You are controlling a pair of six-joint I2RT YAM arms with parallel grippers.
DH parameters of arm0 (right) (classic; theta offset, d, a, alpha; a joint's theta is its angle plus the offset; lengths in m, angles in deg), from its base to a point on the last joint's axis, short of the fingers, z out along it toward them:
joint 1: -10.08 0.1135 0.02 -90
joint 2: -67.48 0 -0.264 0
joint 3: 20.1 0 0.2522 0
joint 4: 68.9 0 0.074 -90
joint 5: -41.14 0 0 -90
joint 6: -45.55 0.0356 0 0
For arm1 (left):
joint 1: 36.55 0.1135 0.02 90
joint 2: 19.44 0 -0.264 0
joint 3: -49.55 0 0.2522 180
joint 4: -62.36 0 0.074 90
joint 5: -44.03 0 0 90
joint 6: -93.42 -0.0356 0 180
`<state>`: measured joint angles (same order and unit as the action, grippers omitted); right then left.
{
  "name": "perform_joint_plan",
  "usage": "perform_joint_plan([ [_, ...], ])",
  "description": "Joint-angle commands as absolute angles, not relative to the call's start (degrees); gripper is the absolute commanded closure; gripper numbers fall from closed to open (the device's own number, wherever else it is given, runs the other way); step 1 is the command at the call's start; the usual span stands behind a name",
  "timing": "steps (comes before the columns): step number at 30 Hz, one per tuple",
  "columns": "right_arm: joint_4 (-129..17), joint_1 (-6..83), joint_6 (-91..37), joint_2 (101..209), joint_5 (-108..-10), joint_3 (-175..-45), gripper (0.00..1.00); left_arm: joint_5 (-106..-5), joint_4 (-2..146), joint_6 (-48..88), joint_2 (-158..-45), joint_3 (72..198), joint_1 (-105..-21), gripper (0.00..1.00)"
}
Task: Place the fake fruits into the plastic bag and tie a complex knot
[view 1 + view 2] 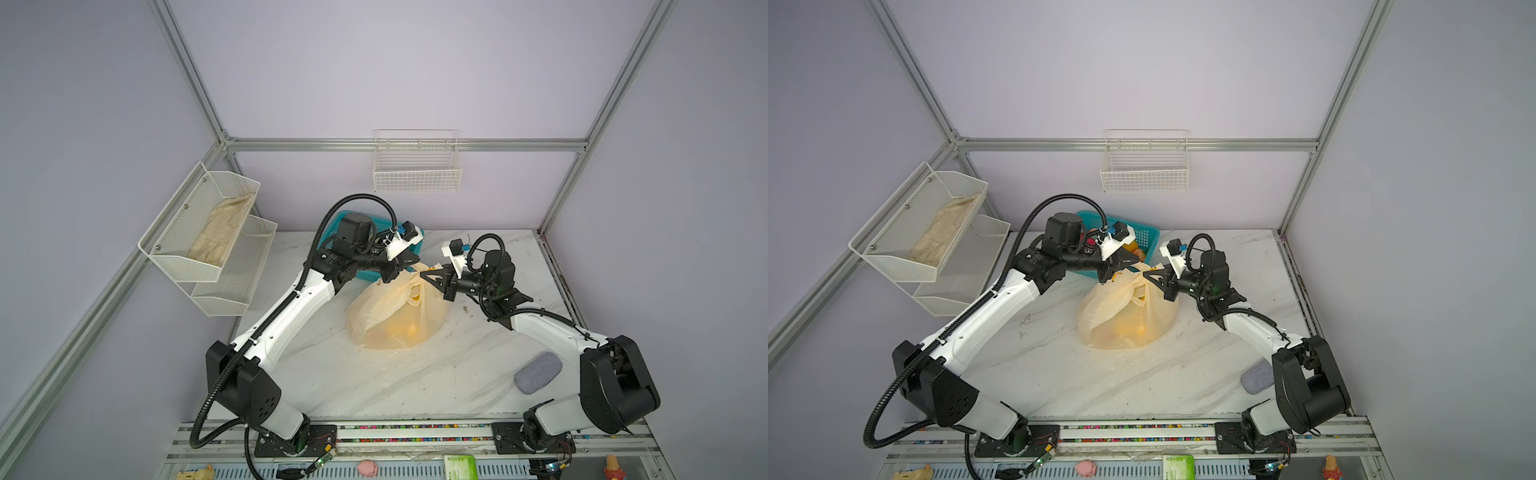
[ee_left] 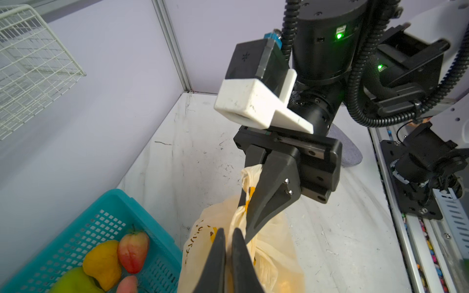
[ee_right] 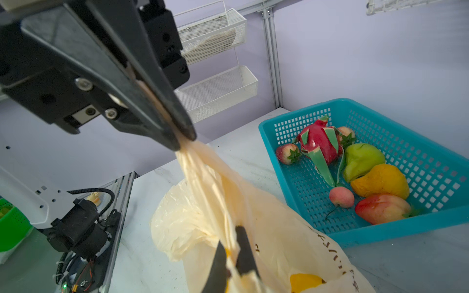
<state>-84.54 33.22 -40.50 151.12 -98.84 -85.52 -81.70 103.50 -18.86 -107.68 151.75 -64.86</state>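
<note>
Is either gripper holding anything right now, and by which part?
Both hold the plastic bag. The left gripper is shut on one handle strip, and the right gripper is shut on the other handle strip.

No text is legible. Dark printed characters run along the plastic bag (image 3: 274,236) but cannot be read. The label on the green packet (image 1: 459,467) is too small to read.

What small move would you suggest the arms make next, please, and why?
Probably carry the left gripper across the right gripper, crossing the handles to begin tying: each is shut on one handle of the plastic bag. Fake fruits lie in the basket, though.
</note>
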Motion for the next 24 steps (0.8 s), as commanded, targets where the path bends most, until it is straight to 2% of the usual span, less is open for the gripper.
perform_joint_plan([
  [1,-82.0,32.9,-33.1,152.2,-91.4,-88.5,1.0,-80.2,96.6,-13.9,-103.2,147.6,-65.8,1.0],
  [3,-83.6,32.9,-26.5,153.1,-88.8,-88.5,0.97,-79.2,90.4,-11.7,-101.1,141.8,-66.8,1.0],
  [7,-91.3,33.3,-16.8,153.9,-88.4,-86.0,0.91,-70.8,75.9,-5.0,-96.1,128.9,-69.2,1.0],
  [13,-91.6,33.8,-18.0,154.1,-88.8,-85.8,0.88,-66.3,63.1,1.2,-95.8,119.4,-71.5,1.0],
  [24,-86.8,33.8,-24.6,153.7,-90.8,-86.6,0.76,-65.5,57.8,3.3,-98.2,116.0,-71.6,1.0],
])
